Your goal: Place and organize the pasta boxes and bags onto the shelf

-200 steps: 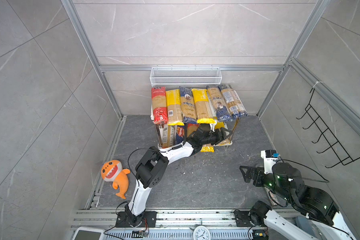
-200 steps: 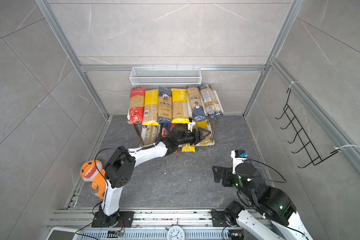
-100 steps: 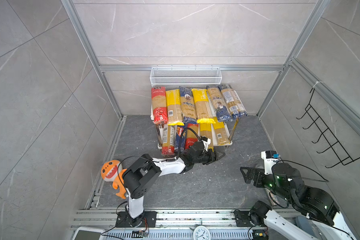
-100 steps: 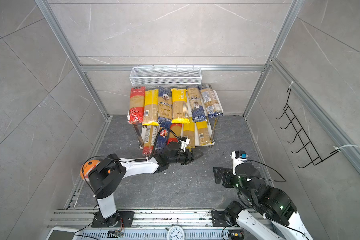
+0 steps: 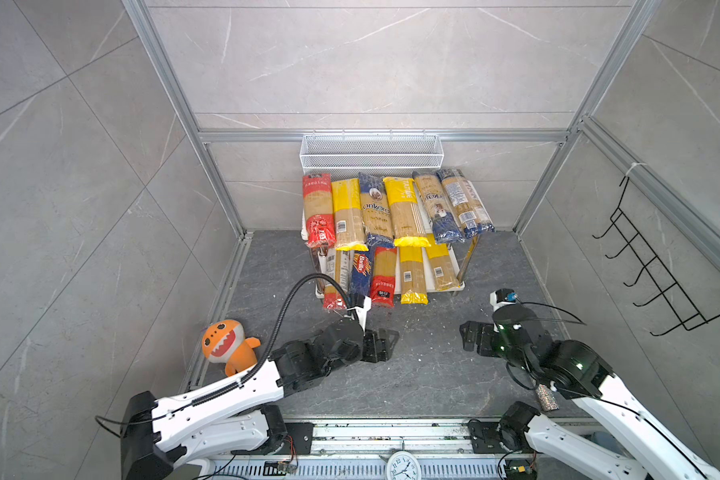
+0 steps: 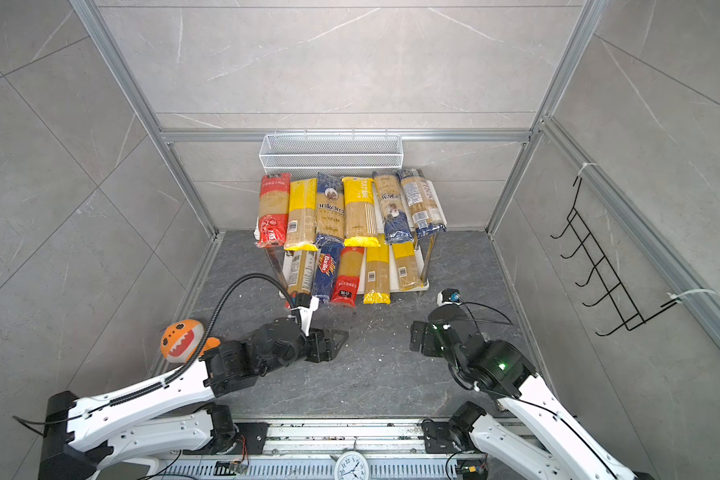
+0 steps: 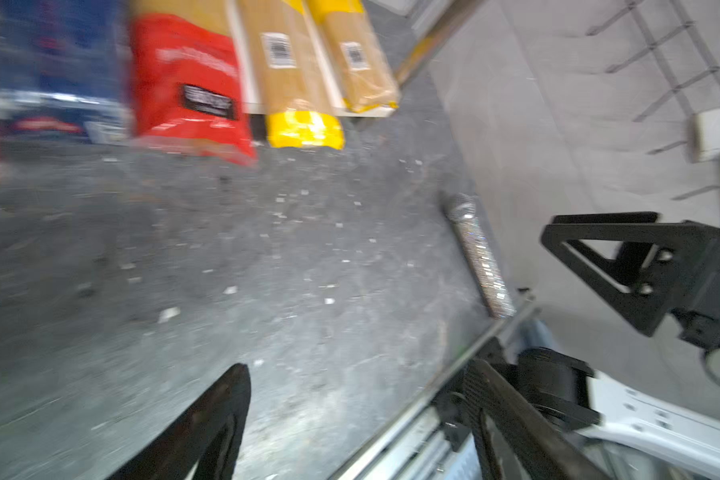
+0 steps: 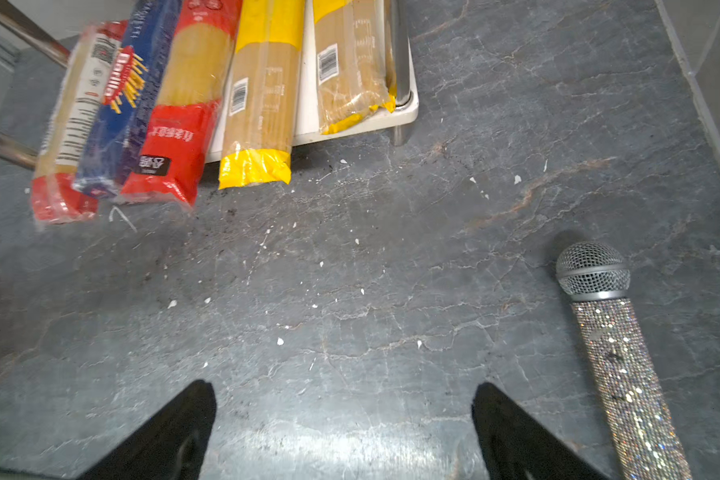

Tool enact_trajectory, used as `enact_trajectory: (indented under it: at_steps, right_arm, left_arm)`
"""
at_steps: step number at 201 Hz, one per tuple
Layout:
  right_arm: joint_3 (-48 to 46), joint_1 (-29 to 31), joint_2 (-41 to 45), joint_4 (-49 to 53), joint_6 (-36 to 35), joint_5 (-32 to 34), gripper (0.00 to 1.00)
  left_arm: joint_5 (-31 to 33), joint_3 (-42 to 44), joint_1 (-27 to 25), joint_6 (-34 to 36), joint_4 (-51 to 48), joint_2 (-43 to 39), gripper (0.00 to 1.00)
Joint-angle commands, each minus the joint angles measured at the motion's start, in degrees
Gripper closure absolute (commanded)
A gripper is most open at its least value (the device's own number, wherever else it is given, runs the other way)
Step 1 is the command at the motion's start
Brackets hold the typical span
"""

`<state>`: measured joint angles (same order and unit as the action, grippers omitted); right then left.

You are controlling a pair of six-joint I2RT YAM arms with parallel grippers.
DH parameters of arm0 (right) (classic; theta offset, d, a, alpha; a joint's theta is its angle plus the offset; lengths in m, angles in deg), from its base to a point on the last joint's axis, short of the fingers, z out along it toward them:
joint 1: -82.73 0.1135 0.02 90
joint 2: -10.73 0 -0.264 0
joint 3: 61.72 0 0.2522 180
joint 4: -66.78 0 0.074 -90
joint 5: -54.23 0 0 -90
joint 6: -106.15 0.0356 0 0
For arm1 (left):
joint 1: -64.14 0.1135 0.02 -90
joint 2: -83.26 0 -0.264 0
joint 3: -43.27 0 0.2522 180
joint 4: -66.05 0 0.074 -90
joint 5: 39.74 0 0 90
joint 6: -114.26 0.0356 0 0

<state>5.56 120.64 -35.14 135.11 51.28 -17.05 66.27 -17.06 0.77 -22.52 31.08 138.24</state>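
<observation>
Holds nothing: left claw (image 5: 387,345) and right claw (image 5: 466,337) both spread, hovering low over the desk (image 5: 425,374) short of the shelf (image 8: 304,104), with packets (image 5: 404,208) laid lengthwise side by side on both tiers, ends overhanging the front, probably being longer than the boards.

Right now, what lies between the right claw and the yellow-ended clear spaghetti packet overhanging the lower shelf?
Only dark stone floor flecked with pale crumbs, from the right claw to the yellow-ended spaghetti packet, in the right wrist view.
</observation>
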Motion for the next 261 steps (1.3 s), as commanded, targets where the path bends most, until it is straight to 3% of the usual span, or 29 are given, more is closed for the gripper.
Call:
enact_trajectory:
  at_steps: [1, 36, 58, 93, 125, 169, 213, 261]
  right_arm:
    - [-2.7, 0.1, -3.5, -6.2, 0.8, 5.0, 0.0]
    - [-6.0, 0.0, -9.6, -11.8, -0.3, 13.5, 0.0]
    - [-8.3, -0.9, -11.3, -16.7, -1.8, 18.2, 0.0]
    - [-11.2, -4.8, -12.4, -23.4, -4.4, 20.5, 0.0]
    - [-13.0, -7.7, -14.1, -27.3, -7.3, 22.6, 0.0]
    - [-20.7, -9.2, -8.4, -36.4, -9.8, 24.7, 0.0]
    - [-25.3, -12.2, 1.9, -42.2, -14.7, 27.0, 0.0]
    - [-25.8, -21.3, -1.1, -50.9, -17.7, 22.4, 0.0]
  left_arm:
    - [17.0, 0.0, 0.1, 3.2, -17.0, -3.0, 0.14]
    - [28.2, 0.8, 1.1, 2.0, -22.8, -5.3, 0.07]
    - [29.6, 2.2, 5.4, 4.9, -23.0, -8.2, 0.06]
    - [24.0, 10.1, 16.4, 16.1, -9.1, -14.3, 0.05]
    - [13.0, 13.4, 30.8, 21.9, 0.7, -10.0, 0.05]
    - [13.5, 13.7, 39.6, 29.9, 12.5, 0.0, 0.05]
    - [8.2, 19.8, 50.7, 35.7, 27.6, 0.5, 0.05]
    - [2.5, 28.1, 62.6, 36.9, 43.1, 2.5, 0.04]
